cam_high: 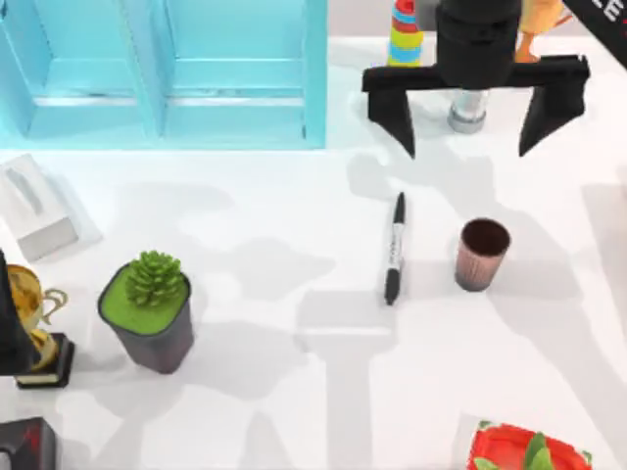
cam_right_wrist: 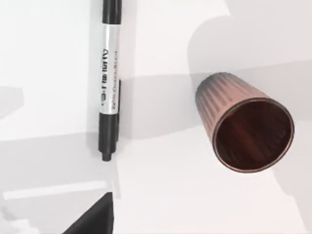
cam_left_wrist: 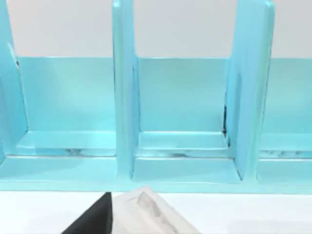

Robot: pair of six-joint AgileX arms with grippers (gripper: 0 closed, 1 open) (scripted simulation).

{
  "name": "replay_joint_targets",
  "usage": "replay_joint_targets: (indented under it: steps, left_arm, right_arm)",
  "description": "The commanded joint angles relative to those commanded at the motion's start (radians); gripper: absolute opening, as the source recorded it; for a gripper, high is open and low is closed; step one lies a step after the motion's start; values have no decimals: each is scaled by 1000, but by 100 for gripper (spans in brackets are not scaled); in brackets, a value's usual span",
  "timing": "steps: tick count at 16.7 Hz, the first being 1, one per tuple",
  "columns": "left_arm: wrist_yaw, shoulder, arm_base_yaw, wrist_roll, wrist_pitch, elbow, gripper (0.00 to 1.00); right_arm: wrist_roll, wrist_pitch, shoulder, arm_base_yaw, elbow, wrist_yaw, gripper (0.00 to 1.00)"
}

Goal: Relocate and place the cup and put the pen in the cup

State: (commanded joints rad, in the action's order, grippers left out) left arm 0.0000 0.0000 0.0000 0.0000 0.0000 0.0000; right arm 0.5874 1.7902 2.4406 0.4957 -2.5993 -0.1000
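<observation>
The brownish-pink ribbed cup (cam_high: pixel 482 254) stands upright right of the table's centre, its dark inside showing in the right wrist view (cam_right_wrist: pixel 246 129). The black pen (cam_high: pixel 394 248) with a white label band lies flat just left of the cup, seen also in the right wrist view (cam_right_wrist: pixel 109 78). My right gripper (cam_high: pixel 476 122) hangs open high above the back of the table, behind the cup and pen, fingers spread wide with nothing between them. My left arm (cam_high: pixel 12 323) sits at the table's left edge.
A turquoise shelf unit (cam_high: pixel 167 69) fills the back left. A dark grey plant pot (cam_high: pixel 149 311) stands front left, beside a golden trophy (cam_high: pixel 39 328) and a white tissue box (cam_high: pixel 37 208). A striped toy (cam_high: pixel 406 34) and metal cylinder (cam_high: pixel 467 110) stand at the back; a red item (cam_high: pixel 524 452) front right.
</observation>
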Motion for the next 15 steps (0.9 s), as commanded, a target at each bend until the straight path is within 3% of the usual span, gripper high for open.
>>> replay_joint_targets:
  steps: [7, 11, 12, 15]
  left_arm:
    - [0, 0, 0, 0, 0, 0, 100]
    - [0, 0, 0, 0, 0, 0, 100]
    - [0, 0, 0, 0, 0, 0, 100]
    - [0, 0, 0, 0, 0, 0, 100]
  right_arm:
    - [203, 34, 338, 110, -294, -37, 100]
    - [211, 35, 348, 114, -304, -38, 100]
    - [209, 11, 425, 113, -454, -31, 100]
    - [209, 16, 432, 113, -428, -33, 100]
